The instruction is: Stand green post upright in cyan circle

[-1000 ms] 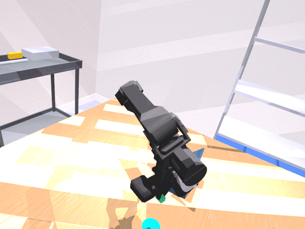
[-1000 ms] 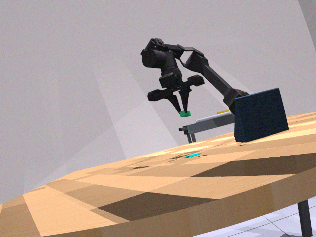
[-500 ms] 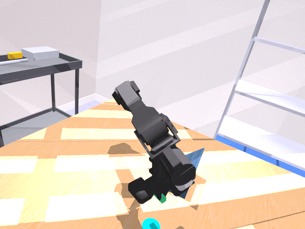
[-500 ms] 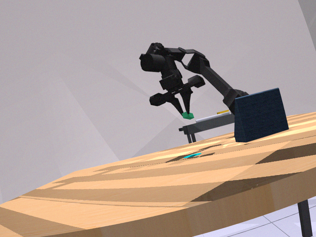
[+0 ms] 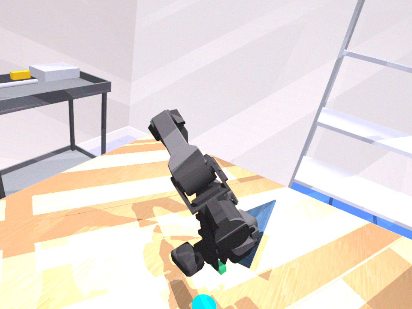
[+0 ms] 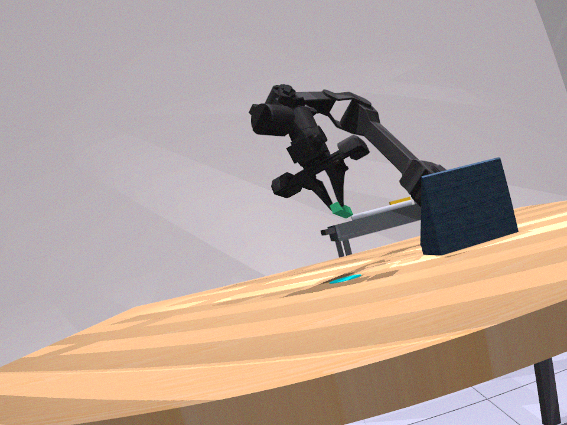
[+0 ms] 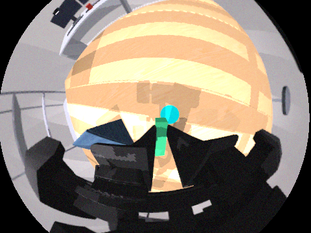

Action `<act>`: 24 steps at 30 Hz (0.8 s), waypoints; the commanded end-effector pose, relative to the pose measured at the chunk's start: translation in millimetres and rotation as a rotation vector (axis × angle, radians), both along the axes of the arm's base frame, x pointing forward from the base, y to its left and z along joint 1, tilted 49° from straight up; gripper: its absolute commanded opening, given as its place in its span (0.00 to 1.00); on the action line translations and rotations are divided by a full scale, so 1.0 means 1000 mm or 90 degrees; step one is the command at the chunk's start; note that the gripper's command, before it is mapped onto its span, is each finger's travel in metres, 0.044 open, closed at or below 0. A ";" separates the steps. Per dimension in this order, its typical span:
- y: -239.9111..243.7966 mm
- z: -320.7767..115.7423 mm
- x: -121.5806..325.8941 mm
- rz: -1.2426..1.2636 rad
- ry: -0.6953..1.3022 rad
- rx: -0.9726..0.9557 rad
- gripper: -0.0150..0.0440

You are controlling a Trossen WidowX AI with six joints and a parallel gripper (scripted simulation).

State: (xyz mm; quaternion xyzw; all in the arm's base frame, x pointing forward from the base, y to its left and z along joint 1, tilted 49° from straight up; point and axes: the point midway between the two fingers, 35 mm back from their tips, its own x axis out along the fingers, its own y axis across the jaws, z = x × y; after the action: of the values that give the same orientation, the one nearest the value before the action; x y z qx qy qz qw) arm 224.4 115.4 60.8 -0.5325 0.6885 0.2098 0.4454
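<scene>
My gripper (image 5: 217,264) (image 6: 337,207) (image 7: 161,127) is shut on the green post (image 5: 222,268) (image 6: 341,210) (image 7: 161,132) and holds it well above the table. The post is not upright. It lies crosswise between the fingertips, and in the exterior view it looks closer to level than upright, with one end tipped down. The cyan circle (image 5: 204,301) (image 6: 345,278) (image 7: 172,114) lies flat on the table, with nothing standing on it. In the wrist view it shows just beyond the post's far end. The fingers hide part of the post in the top view.
A dark blue wedge-shaped block (image 5: 265,216) (image 6: 466,210) (image 7: 108,131) stands on the wooden table (image 5: 109,186) (image 6: 228,347) (image 7: 168,48), near the arm's base in the exterior view. A grey cart (image 5: 99,87) and a white shelf rack (image 5: 352,133) stand beyond the table.
</scene>
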 end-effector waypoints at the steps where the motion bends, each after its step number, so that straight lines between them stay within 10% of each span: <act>1: -0.001 -0.001 -0.001 -0.004 0.006 0.025 0.29; 24: -0.006 -0.005 -0.005 -0.015 0.019 0.130 0.29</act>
State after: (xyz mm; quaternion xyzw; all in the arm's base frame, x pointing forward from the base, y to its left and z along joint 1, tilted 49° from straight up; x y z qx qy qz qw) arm 219.9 109.6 56.1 -0.4816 0.6802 0.2693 0.4826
